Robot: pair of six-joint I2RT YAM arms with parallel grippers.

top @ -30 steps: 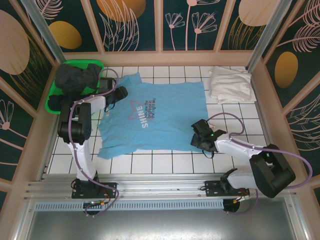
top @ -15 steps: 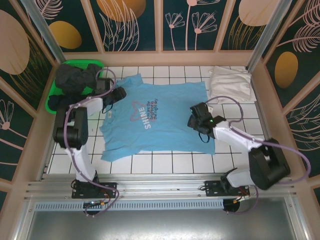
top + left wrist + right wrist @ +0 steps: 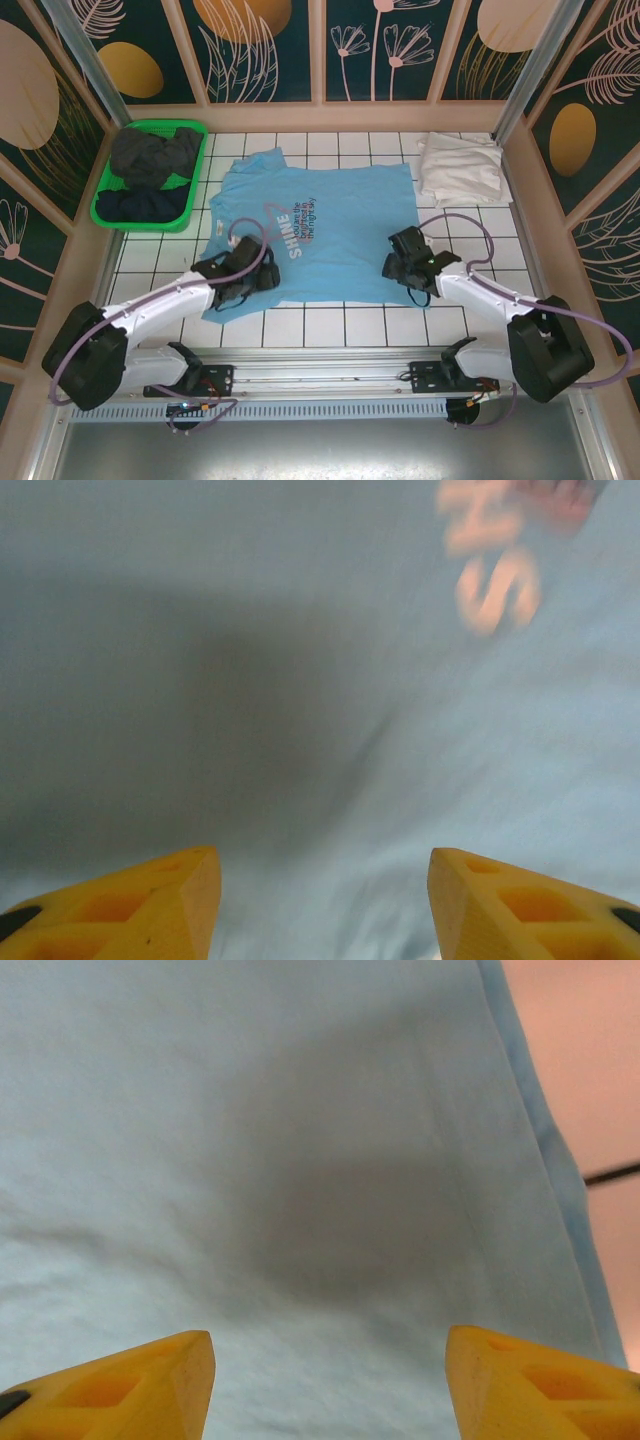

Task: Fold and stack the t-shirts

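Hovering low over the sky-blue t-shirt (image 3: 340, 215), spread flat mid-table, both arms seem set for the first fold. The left gripper (image 3: 248, 266) sits over its near-left part, the right gripper (image 3: 402, 262) over its near-right edge; each has jaws apart, holding nothing. Next, each likely must drop, pinch the near hem and carry it toward the far side.

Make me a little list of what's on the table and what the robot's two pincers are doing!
blue shirt: spread flat mid-table, SHINE print facing up
white shirt: folded, far right corner
dark shirts: piled in the green basket, far left
left pincer: open, over the blue shirt's near left part
right pincer: open, over the blue shirt's near right edge
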